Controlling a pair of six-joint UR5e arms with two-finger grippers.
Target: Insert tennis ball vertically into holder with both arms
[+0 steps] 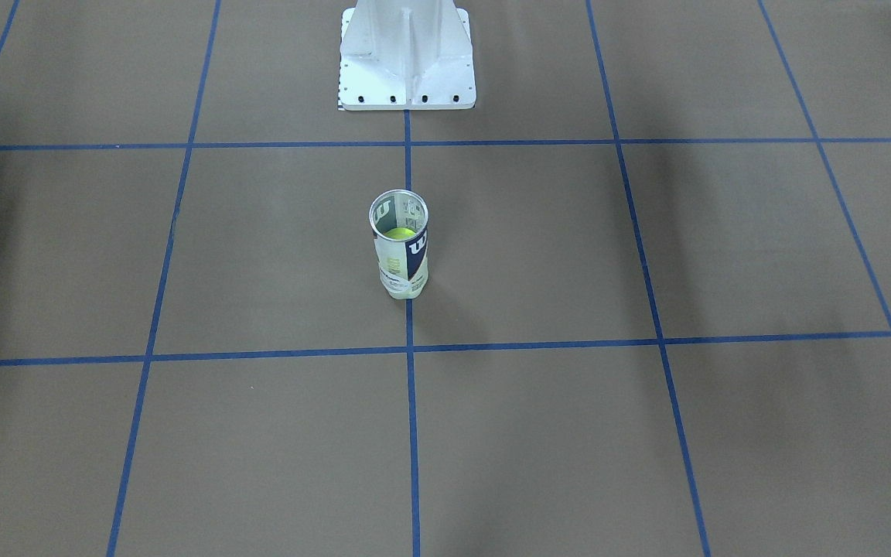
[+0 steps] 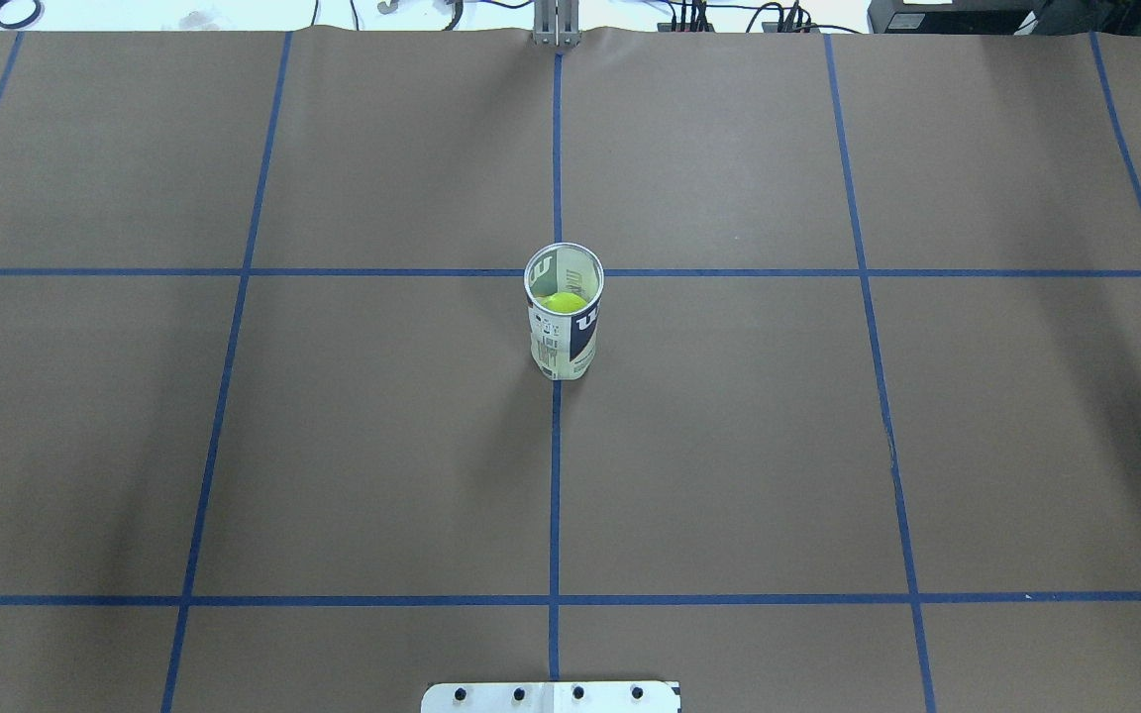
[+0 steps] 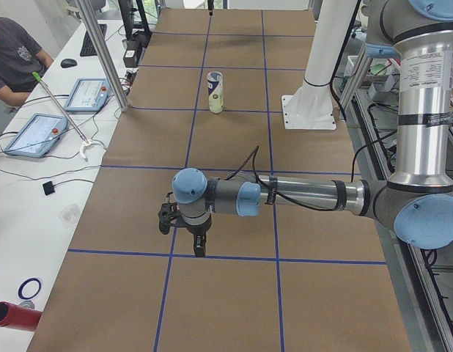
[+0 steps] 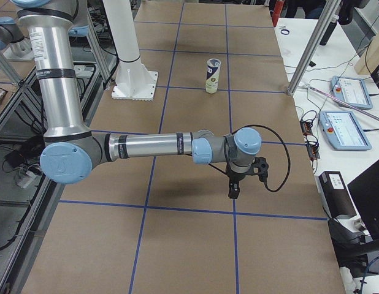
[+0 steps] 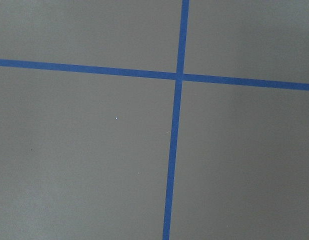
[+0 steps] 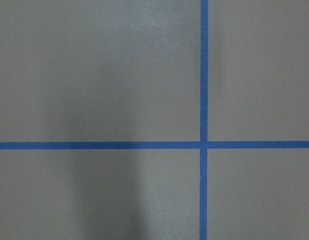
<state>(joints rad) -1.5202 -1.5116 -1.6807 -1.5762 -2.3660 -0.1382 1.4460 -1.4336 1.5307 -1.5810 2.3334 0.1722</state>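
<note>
1. While the can [image 1: 401, 246] is being shown upright near the middle of the brown table [image 1: 646, 433], its foot is being crossed by the central blue tape line [image 1: 412, 433]. It is being seen well in front of the white pedestal [image 1: 407, 58].
2. A yellow-green tennis ball [image 2: 564, 302] is being seen through the open, metal-rimmed top. It is being contained inside the can, below the rim.
3. The left arm [image 3: 307, 194] is being held stretched out low over the table's left end, well apart from the can.
4. The left claw [image 3: 199, 248] is being pointed straight down above the table, close to a blue tape line. Whether it is wide or narrow cannot be told, since it is being shown only from the side.
5. The right arm [image 4: 153, 147] is being held stretched out in the same low manner over the table's right end, also well apart from the can.
6. The right claw [image 4: 233, 193] is being pointed straight down near a tape crossing. Its spread cannot be told either.
7. In both wrist views, only the brown surface and a crossing of blue lines are being shown.
8. At the white side desk [image 3: 36, 191] beyond the table's far edge, two tablets [image 3: 36, 134] are being displayed, and a person [image 3: 14, 55] is being seen seated there.
</note>
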